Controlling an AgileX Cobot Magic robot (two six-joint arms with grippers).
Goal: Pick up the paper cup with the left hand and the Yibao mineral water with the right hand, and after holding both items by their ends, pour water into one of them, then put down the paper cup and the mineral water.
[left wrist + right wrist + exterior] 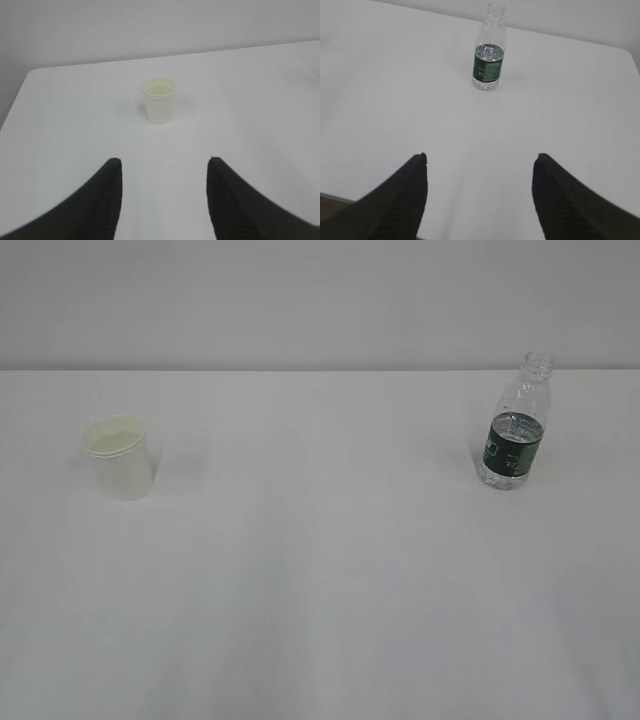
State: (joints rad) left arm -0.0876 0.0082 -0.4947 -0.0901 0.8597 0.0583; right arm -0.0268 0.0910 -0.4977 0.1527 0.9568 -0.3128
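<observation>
The white paper cup (121,458) stands upright on the left of the white table; it also shows in the left wrist view (159,100), straight ahead of my left gripper (164,161). That gripper is open, empty and well short of the cup. The Yibao mineral water bottle (515,425), clear with a dark green label and no cap, stands upright at the right; it also shows in the right wrist view (488,55). My right gripper (481,156) is open, empty and well short of the bottle. Neither gripper shows in the exterior view.
The white table (320,570) runs back to a plain grey wall. Its far left corner (31,73) shows in the left wrist view. Its near edge (340,197) and far right corner show in the right wrist view.
</observation>
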